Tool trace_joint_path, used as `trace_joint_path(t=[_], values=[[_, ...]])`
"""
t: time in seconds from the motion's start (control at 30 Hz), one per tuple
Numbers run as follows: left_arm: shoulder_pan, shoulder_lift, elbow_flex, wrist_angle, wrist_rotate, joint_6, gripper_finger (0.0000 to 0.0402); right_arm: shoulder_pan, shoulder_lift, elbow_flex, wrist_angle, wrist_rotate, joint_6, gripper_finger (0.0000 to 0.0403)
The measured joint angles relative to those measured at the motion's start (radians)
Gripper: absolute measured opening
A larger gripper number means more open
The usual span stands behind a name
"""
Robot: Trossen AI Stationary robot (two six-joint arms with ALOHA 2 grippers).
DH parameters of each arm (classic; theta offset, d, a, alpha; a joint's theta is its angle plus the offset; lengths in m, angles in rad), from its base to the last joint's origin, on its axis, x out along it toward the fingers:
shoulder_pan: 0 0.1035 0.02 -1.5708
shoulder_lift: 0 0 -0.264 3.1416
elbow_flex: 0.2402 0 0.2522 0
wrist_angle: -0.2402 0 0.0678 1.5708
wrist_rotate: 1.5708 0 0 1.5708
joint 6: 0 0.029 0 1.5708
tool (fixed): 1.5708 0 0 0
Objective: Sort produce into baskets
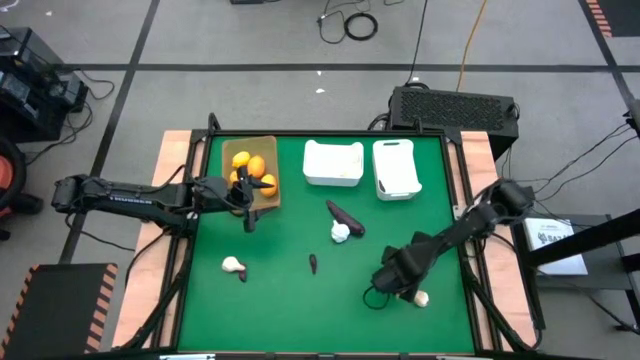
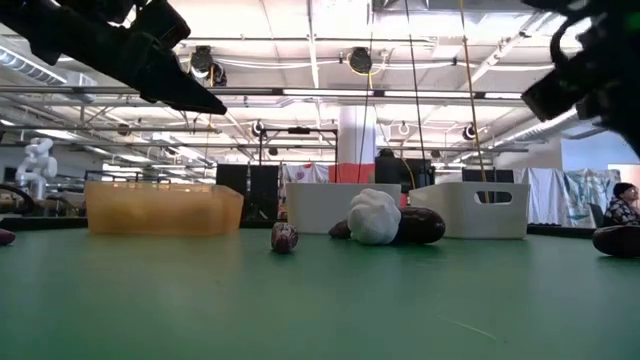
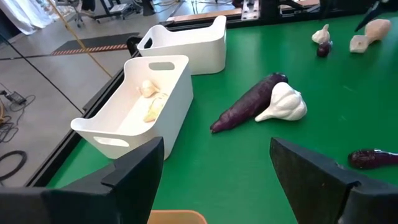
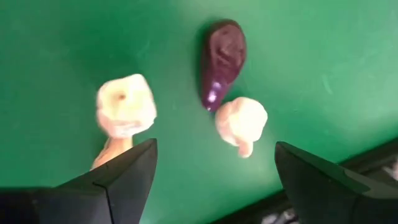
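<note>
Right claw (image 4: 214,168), jaws open above two garlic bulbs (image 4: 125,106) and a small eggplant (image 4: 222,59) lying close together, may catch the wrong piece; left claw (image 3: 214,165) open near the tan tray (image 1: 262,195).

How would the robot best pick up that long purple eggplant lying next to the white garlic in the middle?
Probably across the eggplant's narrow free end, coming from above with the pincer fingers either side: its fat end touches the garlic bulb, leaving no room there.

A matt green mat covers the surface (image 1: 300,300), the white bins (image 3: 134,115) look smooth plastic, and the eggplant (image 3: 249,102) is glossy purple.
</note>
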Motion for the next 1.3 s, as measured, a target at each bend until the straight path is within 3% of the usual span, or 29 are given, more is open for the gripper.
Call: trace_joint_path(t=[0.37,0.57,0.97,1.17,1.3], values=[[0.0,0.0,0.0,0.0,0.0,-0.002,0.0301,-0.022,-0.14,-0.261,0.207,-0.022,0.022,0.0307],[0.0,0.0,0.0,0.001,0.0,0.005,0.0301,-0.04,-0.148,-0.294,0.256,-0.048,0.006,0.0252],[0.0,0.0,0.0,0.0,0.0,0.008,0.0301,-0.077,-0.148,-0.28,0.232,-0.053,-0.058,0.0066],[0.0,0.0,0.0,0.0,0.0,0.008,0.0301,-0.116,-0.148,-0.142,0.034,-0.052,-0.125,0.0058],[0.0,0.0,0.0,-0.001,0.0,0.009,0.0301,-0.166,-0.148,-0.005,-0.03,0.049,-0.187,0.0068]])
